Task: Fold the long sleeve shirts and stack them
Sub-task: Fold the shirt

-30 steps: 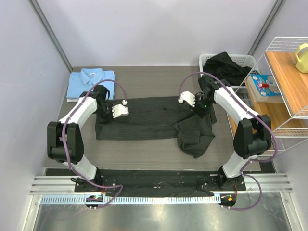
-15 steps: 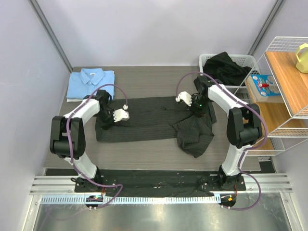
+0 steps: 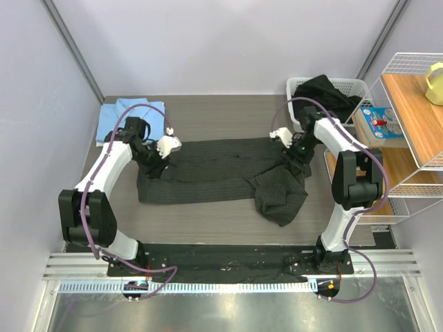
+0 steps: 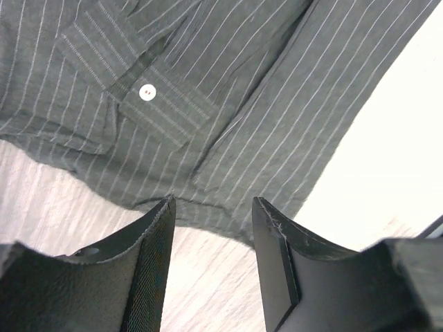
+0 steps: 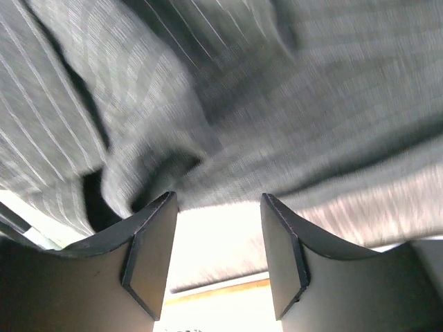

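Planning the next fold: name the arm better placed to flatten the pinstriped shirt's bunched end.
Probably right. The bunched flap of the pinstriped shirt lies on its side, near the open right claw. The left claw sits at the opposite end.

Robotics lab test cell: a left robot arm and a right robot arm are bolted by an aluminium rail at the near edge of a grey table. Plain pale partition walls enclose it (metal posts at the far corners). A wire shelf and a white laundry basket stand far right.
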Motion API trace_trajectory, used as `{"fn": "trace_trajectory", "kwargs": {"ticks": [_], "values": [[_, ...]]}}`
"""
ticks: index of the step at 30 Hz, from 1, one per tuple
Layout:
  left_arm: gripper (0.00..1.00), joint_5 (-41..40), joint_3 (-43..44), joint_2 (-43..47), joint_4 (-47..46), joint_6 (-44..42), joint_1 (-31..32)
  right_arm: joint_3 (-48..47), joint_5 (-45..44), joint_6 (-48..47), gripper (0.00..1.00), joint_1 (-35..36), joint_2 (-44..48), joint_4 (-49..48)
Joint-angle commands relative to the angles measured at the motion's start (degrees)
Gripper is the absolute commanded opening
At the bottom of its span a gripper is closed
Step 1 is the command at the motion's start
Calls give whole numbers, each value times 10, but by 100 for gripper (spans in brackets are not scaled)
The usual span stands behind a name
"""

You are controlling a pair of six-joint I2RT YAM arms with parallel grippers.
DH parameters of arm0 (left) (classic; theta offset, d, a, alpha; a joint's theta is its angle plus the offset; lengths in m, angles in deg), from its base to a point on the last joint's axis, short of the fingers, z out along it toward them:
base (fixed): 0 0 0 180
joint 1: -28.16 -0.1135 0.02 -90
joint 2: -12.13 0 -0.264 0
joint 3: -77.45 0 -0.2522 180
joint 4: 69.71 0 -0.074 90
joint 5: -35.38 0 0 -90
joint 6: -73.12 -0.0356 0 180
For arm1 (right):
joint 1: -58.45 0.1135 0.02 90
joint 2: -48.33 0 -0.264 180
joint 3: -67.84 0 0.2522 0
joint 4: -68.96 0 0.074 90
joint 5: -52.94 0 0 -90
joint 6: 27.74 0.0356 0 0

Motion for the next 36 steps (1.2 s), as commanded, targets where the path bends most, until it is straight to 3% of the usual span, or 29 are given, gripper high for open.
{"fn": "trace_trajectory", "kwargs": {"ticks": [1, 8, 15, 24, 28, 31, 36], "values": [[49, 22, -22, 2, -21, 78, 19, 32, 10, -1, 55, -14, 46, 17], [46, -45, -82, -47, -83, 112, 19, 93, 6, 29, 50, -14, 18, -62], [41, -77, -133, -75, -102, 57, -27, 144, 3, 33, 50, -14, 33, -63], [50, 30, -63, -4, -10, 69, -32, 15, -65, -23, 62, -27, 157, 48], [54, 86, -56, 66, -6, 78, -32, -22, 19, -15, 65, -17, 191, 134], [61, 123, -58, 115, -9, 97, -24, 21, 70, 51, 63, 32, 204, 138], [64, 128, -54, 162, -7, 118, 4, 134, 112, 161, 55, 83, 203, 70]]}}
